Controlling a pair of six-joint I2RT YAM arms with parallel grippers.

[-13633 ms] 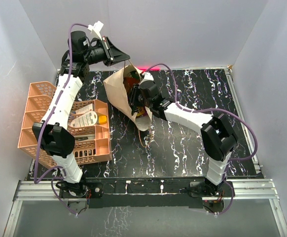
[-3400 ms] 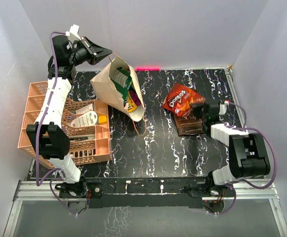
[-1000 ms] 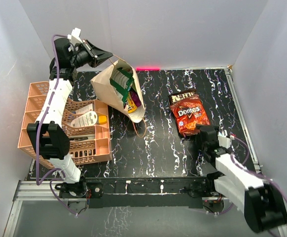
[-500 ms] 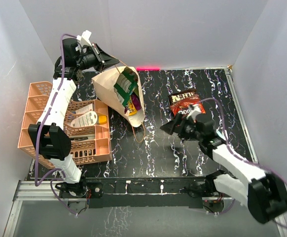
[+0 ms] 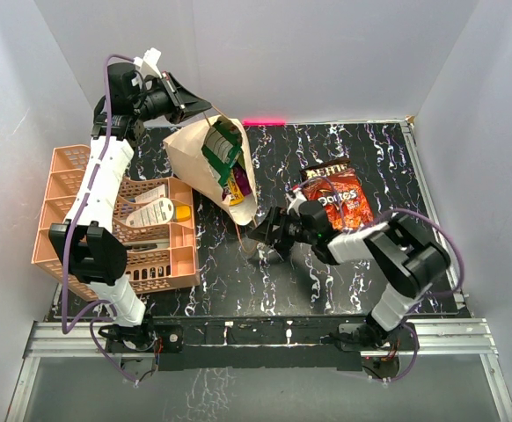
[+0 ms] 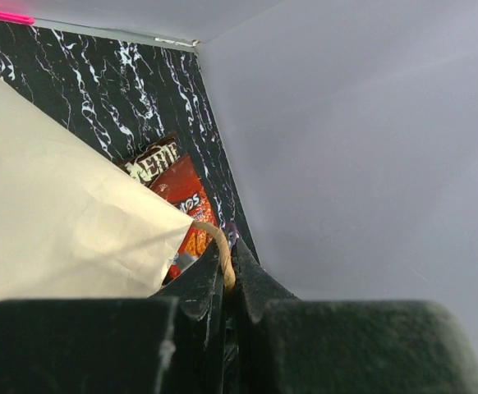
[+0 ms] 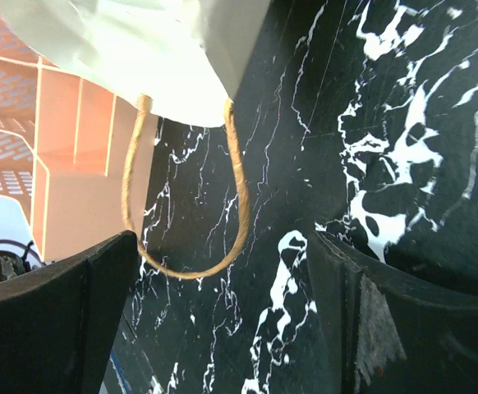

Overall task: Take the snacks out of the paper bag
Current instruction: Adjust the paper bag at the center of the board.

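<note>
The right tool, released and empty, is swinging back from the red packet now lying centre right toward the paper bag at upper left, whose handle the left tool is clenching. A green packet is waiting inside; bare bench is lying open below its mouth.

White-and-black arms, purple cables

Bag contents: green packet and purple-yellow packet show only their tops at the paper bag mouth, upper left of centre.
Dark brown packet: mostly covered by the red packet.
Right wrist view: paper bag cut by the top edge, orange basket by the left edge.
</note>
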